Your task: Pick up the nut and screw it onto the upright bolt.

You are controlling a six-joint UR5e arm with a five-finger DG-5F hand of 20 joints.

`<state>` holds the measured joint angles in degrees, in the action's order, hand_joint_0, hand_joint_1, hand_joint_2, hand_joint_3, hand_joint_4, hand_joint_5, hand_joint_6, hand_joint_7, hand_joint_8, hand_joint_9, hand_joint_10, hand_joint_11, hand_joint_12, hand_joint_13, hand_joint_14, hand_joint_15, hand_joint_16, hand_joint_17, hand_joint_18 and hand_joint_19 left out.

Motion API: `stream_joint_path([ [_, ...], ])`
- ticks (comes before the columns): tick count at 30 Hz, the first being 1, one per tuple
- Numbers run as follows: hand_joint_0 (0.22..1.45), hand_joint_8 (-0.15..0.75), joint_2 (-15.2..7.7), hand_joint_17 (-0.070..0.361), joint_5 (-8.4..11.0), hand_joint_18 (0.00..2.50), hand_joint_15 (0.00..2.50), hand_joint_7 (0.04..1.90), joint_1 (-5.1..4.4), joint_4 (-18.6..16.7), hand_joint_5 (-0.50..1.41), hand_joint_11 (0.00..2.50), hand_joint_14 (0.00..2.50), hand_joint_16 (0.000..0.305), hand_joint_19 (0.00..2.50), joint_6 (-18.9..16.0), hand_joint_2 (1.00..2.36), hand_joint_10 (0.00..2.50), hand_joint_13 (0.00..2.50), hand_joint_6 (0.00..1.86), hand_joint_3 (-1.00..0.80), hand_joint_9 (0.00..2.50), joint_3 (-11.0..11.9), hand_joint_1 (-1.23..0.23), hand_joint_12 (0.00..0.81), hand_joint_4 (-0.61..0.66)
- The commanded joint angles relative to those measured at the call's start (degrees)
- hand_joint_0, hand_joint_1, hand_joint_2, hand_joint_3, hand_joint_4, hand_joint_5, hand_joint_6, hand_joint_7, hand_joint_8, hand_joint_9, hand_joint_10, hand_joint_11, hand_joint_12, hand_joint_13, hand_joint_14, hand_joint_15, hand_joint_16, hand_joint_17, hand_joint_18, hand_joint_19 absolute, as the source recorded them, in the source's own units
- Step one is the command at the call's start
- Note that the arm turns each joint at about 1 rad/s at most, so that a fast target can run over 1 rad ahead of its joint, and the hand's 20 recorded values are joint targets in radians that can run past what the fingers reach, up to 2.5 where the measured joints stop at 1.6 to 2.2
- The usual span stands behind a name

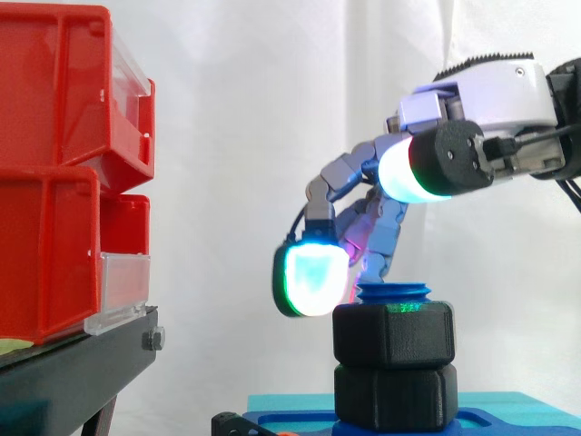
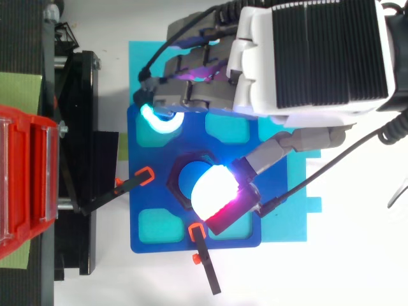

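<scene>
Black hexagonal plastic nut (image 1: 393, 333) on blue upright bolt (image 1: 393, 292).
Light, stiff; grip opposite flats. Hand's (image 1: 481, 100) hold: nothing.

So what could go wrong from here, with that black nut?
The nut already sits on the blue bolt, seemingly down against the black hex piece below; more turning might jam it. The hand hangs close above the bolt's tip, so a sideways move could knock it or shift the blue plate underneath.
</scene>
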<state>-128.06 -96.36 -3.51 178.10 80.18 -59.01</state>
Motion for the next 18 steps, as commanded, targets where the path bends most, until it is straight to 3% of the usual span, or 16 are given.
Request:
stream_joint_path([
  [1,0.51,0.239,0.0,0.064,0.12,0.45,0.0,0.72,-0.1,-0.03,-0.1,0.0,0.0,0.028,0.08,-0.03,1.0,0.0,0.7,0.5,-0.5,0.91,0.39,-0.13,0.256,0.21],
  [7,0.51,0.234,-0.08,0.066,0.38,0.43,0.0,0.68,-0.8,-0.65,-0.11,0.0,0.0,0.029,0.07,-0.38,1.0,0.0,0.68,0.5,-0.5,0.87,0.65,-0.11,0.26,0.21],
  [10,0.51,0.235,-0.08,0.066,1.7,0.42,0.0,0.69,-1.41,-0.65,-0.11,0.0,0.0,0.029,0.07,-0.38,1.0,0.0,0.67,0.5,-0.5,0.86,0.65,-0.11,0.264,0.21],
  [12,0.51,0.24,-0.08,0.066,2.32,0.41,0.0,0.74,-1.85,-0.65,-0.09,0.0,0.0,0.029,0.07,-0.38,1.0,0.0,0.67,0.5,-0.5,0.86,0.65,-0.1,0.265,0.22],
  [13,0.51,0.244,-0.08,0.066,3.11,0.41,0.0,0.77,-2.56,-0.56,-0.08,0.0,0.0,0.03,0.07,-0.38,1.0,0.0,0.67,0.5,-0.5,0.86,0.65,-0.1,0.265,0.23],
  [18,0.51,0.256,0.0,0.066,3.81,0.4,0.0,0.99,-3.88,0.76,-0.05,0.0,0.0,0.029,0.07,-1.26,1.0,0.0,0.67,0.5,-0.5,0.88,0.65,-0.09,0.268,0.25],
])
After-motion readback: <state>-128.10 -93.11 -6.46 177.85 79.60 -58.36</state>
